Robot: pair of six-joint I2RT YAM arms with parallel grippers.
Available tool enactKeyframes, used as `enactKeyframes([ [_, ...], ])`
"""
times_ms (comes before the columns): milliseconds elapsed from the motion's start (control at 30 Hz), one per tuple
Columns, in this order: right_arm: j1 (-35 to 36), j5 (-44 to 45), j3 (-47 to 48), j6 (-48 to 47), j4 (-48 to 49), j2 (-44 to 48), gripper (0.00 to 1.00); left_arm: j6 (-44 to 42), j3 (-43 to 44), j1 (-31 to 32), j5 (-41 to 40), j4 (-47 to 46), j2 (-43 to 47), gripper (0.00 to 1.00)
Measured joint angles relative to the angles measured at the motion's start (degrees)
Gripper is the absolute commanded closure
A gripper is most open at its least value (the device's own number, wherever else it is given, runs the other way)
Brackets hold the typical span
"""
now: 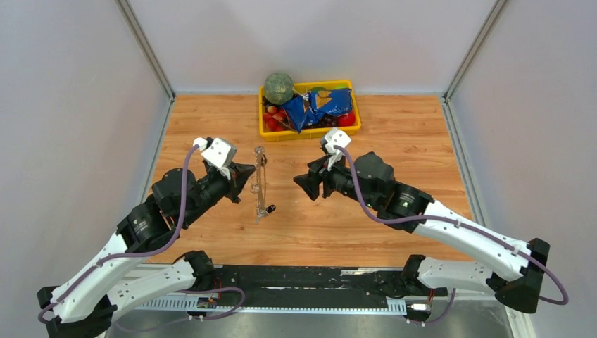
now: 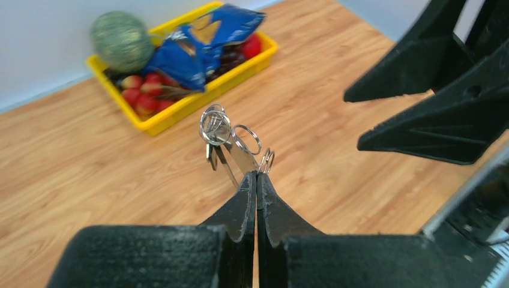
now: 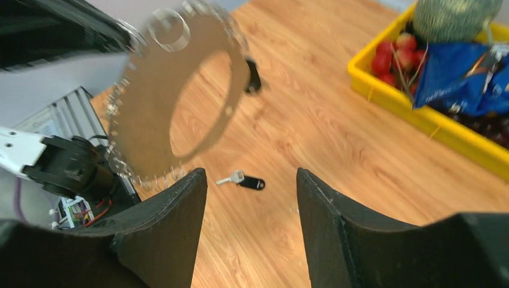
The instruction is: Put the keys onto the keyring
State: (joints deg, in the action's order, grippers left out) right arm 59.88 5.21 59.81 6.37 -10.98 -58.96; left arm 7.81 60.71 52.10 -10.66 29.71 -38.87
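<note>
The keyring (image 1: 260, 179), a thin silver loop fringed with small rings, stands edge-on over the middle of the wooden table (image 1: 408, 134), pinched in the tightly closed left jaws. The right jaws gape empty just to its right. Pale walls (image 1: 70, 105) surround the table. Only the right wrist view shows the loop's round face, with a black-headed key (image 3: 243, 180) lying flat on the table.

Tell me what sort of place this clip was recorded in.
Most likely a lab robot cell, not a home: plain grey panel walls enclose a wooden table, a left arm and right arm are bolted at its near edge, and a yellow tray holds assorted items.
</note>
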Motion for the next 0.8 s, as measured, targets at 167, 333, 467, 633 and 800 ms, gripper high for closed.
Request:
enactKeyframes([
  [167,-3.34,-3.8,-2.19,4.79,-0.28,-5.79,0.42,0.98,0.0,0.0,-12.76,3.89,0.44,1.0],
  [333,-3.87,-7.76,-6.73,11.61,3.72,-12.11,0.48,1.88,-0.02,0.0,-23.1,7.28,0.44,1.0],
  [467,-3.76,-9.18,-7.54,16.55,6.88,-19.82,0.51,2.84,-0.37,0.0,-28.68,9.11,0.57,1.0],
  [633,-1.33,-7.17,-7.91,21.73,11.37,-28.74,0.51,4.22,-1.4,0.0,-35.08,10.78,0.57,1.0],
  [800,1.57,-5.25,-7.91,26.14,15.34,-34.88,0.53,5.38,-2.78,0.0,-39.28,11.91,0.66,1.0],
])
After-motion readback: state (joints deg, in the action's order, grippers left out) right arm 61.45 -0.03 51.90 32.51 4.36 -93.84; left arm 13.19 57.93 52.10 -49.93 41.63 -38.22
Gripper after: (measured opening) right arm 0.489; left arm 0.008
